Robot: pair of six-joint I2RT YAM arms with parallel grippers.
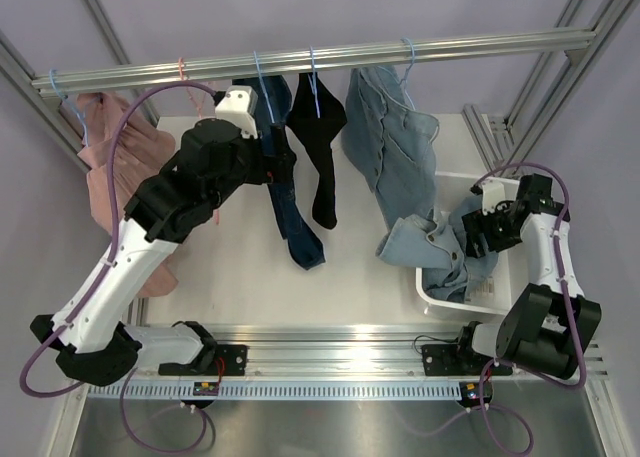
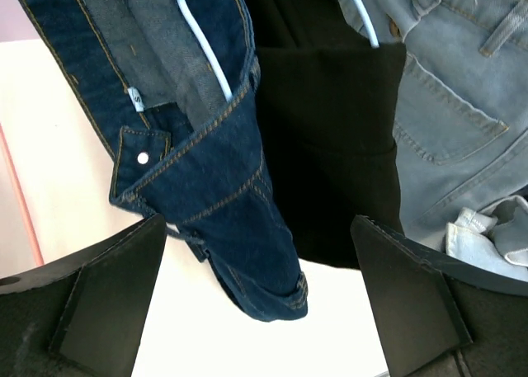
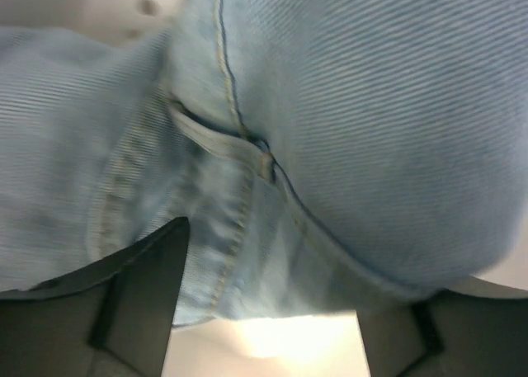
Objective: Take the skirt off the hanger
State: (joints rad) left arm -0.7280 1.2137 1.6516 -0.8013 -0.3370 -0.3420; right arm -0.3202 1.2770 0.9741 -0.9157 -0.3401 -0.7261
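Spanning the back of the work cell, an aluminium rail [image 1: 330, 54] crosses between slanted frame posts, with plain lavender walls [image 1: 300, 12] behind and to either side. Four garments hang from it on thin hangers: a pink one [image 1: 105, 167] at the far left, a dark-blue denim piece [image 1: 300, 232], a black garment [image 1: 322, 167] and a light-blue denim garment [image 1: 385, 137], whose lower end drops toward a white basket [image 1: 495, 302] at the right of the table [image 1: 240, 267]. The table top is white and matte, edged at the near side by ribbed aluminium rails [image 1: 330, 337] that carry both arm bases, with a sheet of brushed metal [image 1: 330, 427] below them. The skirt [image 1: 445, 252], pale denim, is off the rail and lies crumpled in the basket, part of it spilling over the left rim onto the table. The right pincer [image 1: 478, 232] hangs just above it inside the basket; its wrist view shows the fingers spread apart with the pale cloth [image 3: 330, 121] bulging close over them and not pinched. The left pincer [image 1: 262, 157] is raised near the rail beside the dark denim [image 2: 214, 204], its fingers wide apart and holding nothing, and the black garment [image 2: 330, 146] hangs just beyond.
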